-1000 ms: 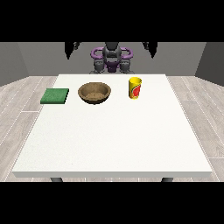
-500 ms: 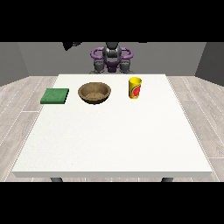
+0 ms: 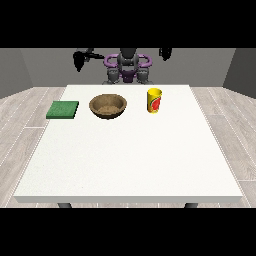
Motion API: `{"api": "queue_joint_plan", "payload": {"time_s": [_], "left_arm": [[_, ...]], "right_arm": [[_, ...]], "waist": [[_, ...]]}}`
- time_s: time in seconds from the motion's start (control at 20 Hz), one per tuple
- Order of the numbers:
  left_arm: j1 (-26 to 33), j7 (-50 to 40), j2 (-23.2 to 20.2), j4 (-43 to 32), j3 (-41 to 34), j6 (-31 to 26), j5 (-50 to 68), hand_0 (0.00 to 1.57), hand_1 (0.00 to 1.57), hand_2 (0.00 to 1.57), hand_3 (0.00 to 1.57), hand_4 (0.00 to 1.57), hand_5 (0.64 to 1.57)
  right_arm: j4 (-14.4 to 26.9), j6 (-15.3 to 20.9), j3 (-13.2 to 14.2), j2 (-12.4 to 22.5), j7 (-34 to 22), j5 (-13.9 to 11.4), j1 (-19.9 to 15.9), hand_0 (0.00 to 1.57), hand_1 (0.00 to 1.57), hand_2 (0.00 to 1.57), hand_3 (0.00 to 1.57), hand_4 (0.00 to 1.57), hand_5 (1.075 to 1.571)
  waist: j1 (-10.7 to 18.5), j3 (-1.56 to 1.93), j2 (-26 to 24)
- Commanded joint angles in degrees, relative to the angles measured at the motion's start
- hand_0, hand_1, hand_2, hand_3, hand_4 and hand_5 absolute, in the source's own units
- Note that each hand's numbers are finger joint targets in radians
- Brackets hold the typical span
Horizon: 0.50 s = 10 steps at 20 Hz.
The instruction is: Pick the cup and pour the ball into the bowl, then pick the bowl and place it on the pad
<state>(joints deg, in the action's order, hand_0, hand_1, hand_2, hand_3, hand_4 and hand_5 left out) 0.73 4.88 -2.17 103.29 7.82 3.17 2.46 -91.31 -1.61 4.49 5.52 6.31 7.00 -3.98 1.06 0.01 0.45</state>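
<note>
A yellow cup (image 3: 154, 100) with a red and green mark stands upright on the white table (image 3: 130, 155), right of centre at the back. A brown wooden bowl (image 3: 108, 106) sits to its left, apart from it. A flat green pad (image 3: 63, 109) lies further left near the table's edge. No ball shows from here. The hand at the view's left (image 3: 79, 59) hangs high in the air behind the table's far edge. The hand at the view's right (image 3: 165, 52) is raised too, above and behind the cup. Neither hand touches anything.
The robot's torso (image 3: 127, 67) stands behind the table's far edge. A wide bare stretch of table lies in front of the three objects, towards the camera. Grey wood floor surrounds the table.
Both arms have come down somewhat: the hand at the view's left moved a little lower, the one at the right moved down back into view. Cup, bowl and pad have not moved.
</note>
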Motion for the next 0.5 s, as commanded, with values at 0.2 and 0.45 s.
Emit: {"api": "queue_joint_plan", "payload": {"time_s": [0.2, 0.45], "left_arm": [[-10.9, 7.9, -4.5, -11.7, -8.9, -0.5, -1.7, 0.00, 0.00, 0.00, 0.00, 0.00, 1.254], [-12.4, 12.5, -5.6, -18.5, -10.5, -2.9, -1.2, 0.00, 0.00, 0.00, 0.00, 0.00, 1.257]], "right_arm": [[7.2, -4.4, 2.1, 3.3, 8.1, -0.2, -6.1, 0.00, 0.00, 0.00, 0.00, 0.00, 1.559], [14.2, -6.6, 8.7, 7.3, 11.2, 3.4, -10.6, 0.00, 0.00, 0.00, 0.00, 0.00, 1.560]], "waist": [[-2.4, 0.00, 10.7], [-1.6, 0.00, 11.8]]}}
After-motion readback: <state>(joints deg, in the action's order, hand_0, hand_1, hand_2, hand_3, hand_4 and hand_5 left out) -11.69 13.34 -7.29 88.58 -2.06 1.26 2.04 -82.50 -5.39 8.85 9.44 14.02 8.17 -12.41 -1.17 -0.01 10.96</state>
